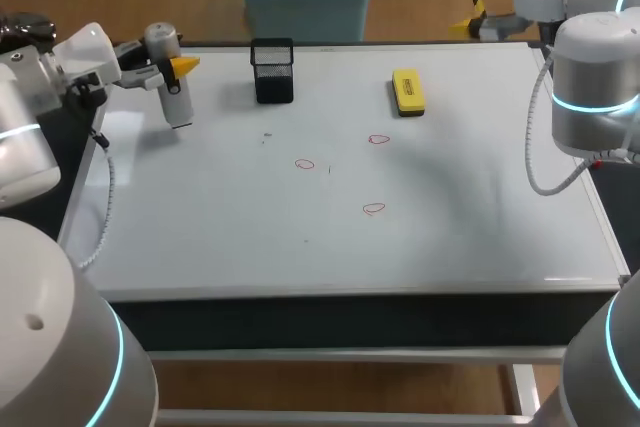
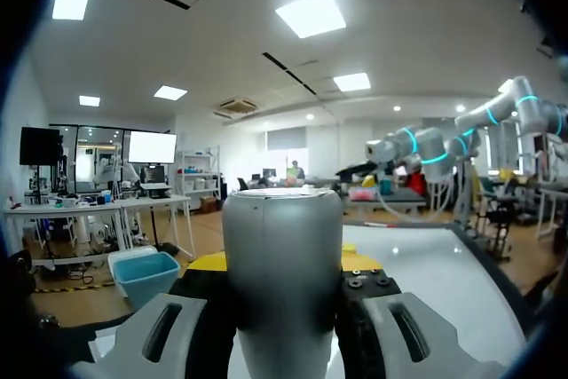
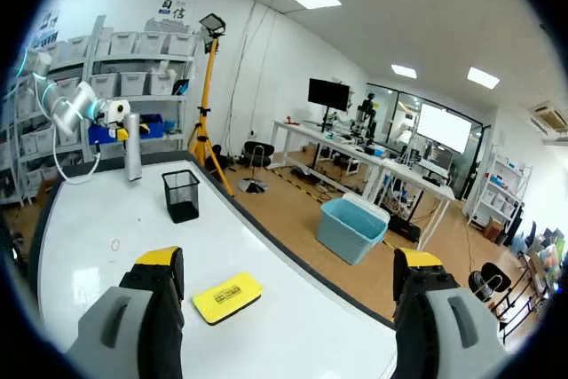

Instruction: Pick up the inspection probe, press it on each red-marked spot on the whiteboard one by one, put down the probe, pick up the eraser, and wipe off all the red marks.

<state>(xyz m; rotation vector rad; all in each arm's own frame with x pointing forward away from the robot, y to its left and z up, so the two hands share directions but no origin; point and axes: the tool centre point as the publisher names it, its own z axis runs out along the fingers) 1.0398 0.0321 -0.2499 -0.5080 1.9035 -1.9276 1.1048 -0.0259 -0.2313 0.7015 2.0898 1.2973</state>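
Note:
A grey, round-bodied inspection probe (image 1: 172,87) stands upright over the back left corner of the whiteboard (image 1: 450,237). My left gripper (image 1: 178,67) is shut on it. In the left wrist view the probe (image 2: 282,299) fills the gap between the fingers of the left gripper (image 2: 282,264). Three red marks (image 1: 304,163) (image 1: 379,139) (image 1: 373,209) lie mid-board. The yellow eraser (image 1: 407,91) lies flat at the back right. My right arm (image 1: 590,87) hangs by the right edge. Its gripper (image 3: 288,259) is open and holds nothing, with the eraser (image 3: 227,296) below and ahead of it.
A black mesh holder (image 1: 273,70) stands at the back of the board, between the probe and the eraser, and also shows in the right wrist view (image 3: 182,194). The left arm's cable (image 1: 103,197) hangs along the board's left edge.

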